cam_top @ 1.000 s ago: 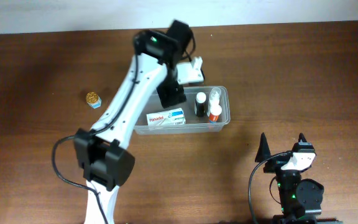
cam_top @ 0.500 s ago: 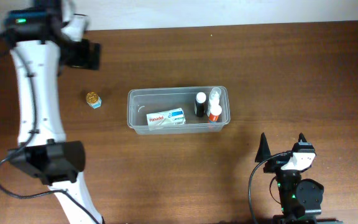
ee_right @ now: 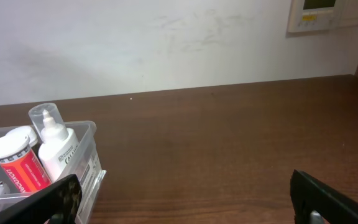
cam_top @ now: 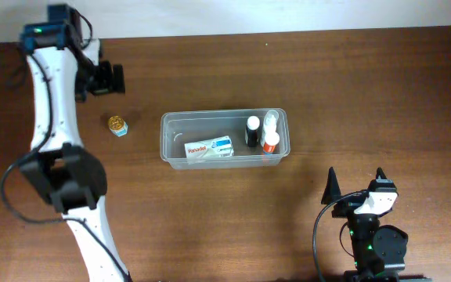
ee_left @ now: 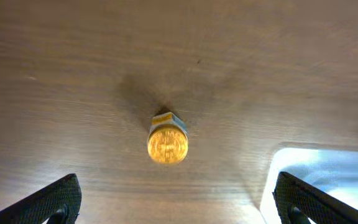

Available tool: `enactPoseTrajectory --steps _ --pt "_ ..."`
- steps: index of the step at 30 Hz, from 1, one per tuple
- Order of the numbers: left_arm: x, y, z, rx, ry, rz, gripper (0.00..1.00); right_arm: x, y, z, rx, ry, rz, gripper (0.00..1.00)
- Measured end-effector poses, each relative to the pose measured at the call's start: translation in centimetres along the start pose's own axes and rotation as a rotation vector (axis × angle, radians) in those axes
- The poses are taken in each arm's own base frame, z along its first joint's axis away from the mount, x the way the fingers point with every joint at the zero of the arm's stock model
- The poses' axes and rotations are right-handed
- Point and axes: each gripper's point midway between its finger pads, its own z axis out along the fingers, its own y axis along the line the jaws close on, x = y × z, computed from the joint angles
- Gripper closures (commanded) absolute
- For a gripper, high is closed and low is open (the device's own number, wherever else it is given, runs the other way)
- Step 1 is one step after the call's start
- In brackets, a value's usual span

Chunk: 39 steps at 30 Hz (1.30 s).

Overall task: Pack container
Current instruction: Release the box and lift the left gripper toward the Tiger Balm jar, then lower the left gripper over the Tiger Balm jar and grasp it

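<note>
L gripper (ee_left: 176, 182) was held wide near gold-capped jar (ee_left: 167, 144), left of container (cam_top: 165, 135) w/ Panadol box (cam_top: 210, 147), bottles (cam_top: 270, 141); R gripper (ee_right: 185, 180) also wide.

We're seeing dark brown wood grain on the table (cam_top: 366, 94). We're reading the container (cam_top: 164, 141) as clear, slightly frosted. We're logging 1 box (cam_top: 210, 148) as white with a blue patch and red lettering, 1 black bottle (cam_top: 252, 131) with a white cap, 1 white bottle (cam_top: 270, 121) with a clear cap, and 1 red tube (cam_top: 270, 142) with a white cap. The small jar (ee_left: 167, 144) is showing a gold lid and pale blue base. The left arm (cam_top: 53, 102) is showing white links and black joints.
</note>
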Motion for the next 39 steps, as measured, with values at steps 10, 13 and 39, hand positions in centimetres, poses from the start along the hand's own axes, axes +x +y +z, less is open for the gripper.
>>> enactPoseTrajectory --steps 10,13,39 --pt "1.9 0.6 8.3 -0.005 0.189 -0.017 0.01 0.0 0.0 0.0 0.000 0.000 -0.001 0.02" --pt "2.2 0.8 8.7 -0.016 0.207 -0.013 0.01 0.0 0.0 0.0 0.000 0.000 -0.001 0.02" --pt "4.7 0.3 12.4 -0.007 0.309 0.180 0.60 0.0 0.0 0.0 0.000 0.000 0.000 0.02"
